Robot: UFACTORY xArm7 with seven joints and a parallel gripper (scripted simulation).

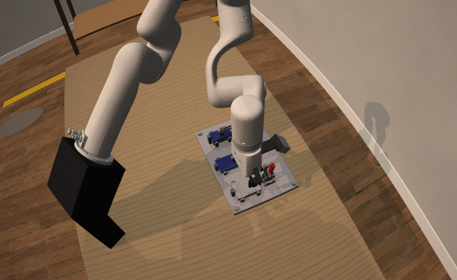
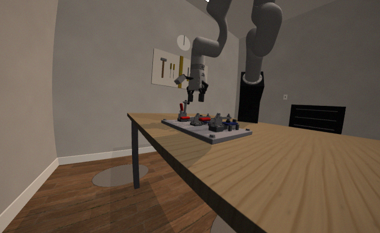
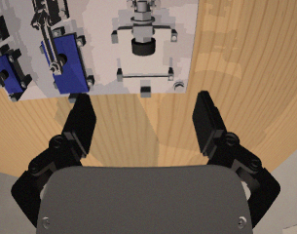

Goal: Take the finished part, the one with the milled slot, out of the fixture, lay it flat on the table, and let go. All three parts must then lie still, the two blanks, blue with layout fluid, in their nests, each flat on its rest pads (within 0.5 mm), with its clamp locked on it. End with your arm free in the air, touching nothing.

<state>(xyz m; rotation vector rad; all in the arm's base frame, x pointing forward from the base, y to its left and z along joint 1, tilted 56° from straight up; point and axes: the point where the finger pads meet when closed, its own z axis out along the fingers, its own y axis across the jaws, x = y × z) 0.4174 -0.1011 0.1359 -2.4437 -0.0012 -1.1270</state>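
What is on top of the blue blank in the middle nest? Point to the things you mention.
The clamp arm (image 3: 51, 46) reaches over the middle blue blank (image 3: 74, 73), with its dark tip above the face. The surface directly beneath this tip is covered, so contact there cannot be seen.
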